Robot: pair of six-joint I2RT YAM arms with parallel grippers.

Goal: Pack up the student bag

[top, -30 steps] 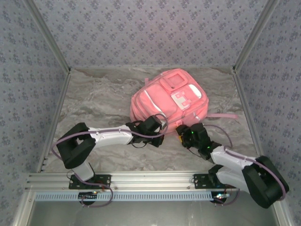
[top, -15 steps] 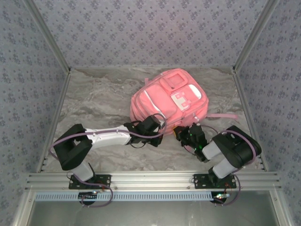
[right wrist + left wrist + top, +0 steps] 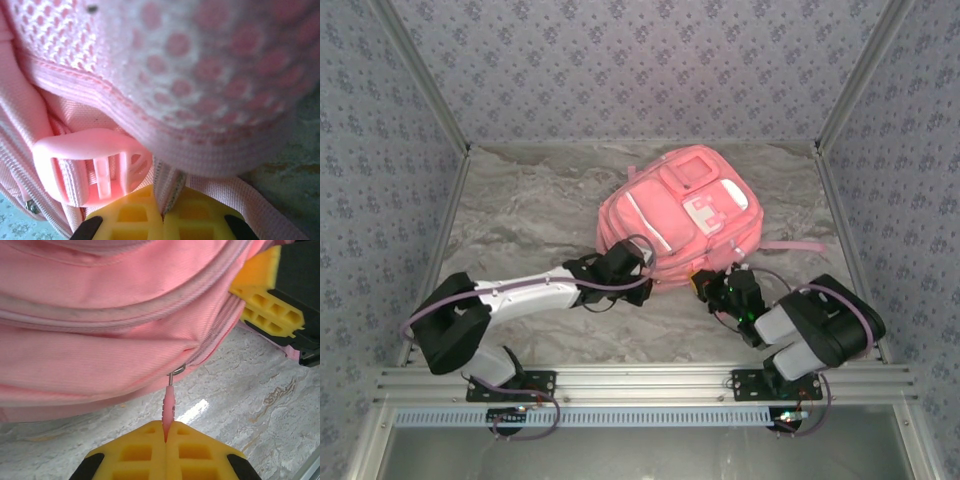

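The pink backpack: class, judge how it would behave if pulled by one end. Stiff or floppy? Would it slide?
Probably floppy: the backpack creases around the zip pull pinched by the left pincer, so it would likely sag if lifted. On the smooth table it may slide when tugged; the right pincer, shut on its webbing, probably steadies it.

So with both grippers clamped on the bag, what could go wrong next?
The left gripper pinches just the tip of the thin zipper pull; a tug could slip it free.
The right gripper pinches a narrow fabric fold of the student bag beside the buckle; that anchor may give, and the soft bag would drag across the table instead of unzipping.
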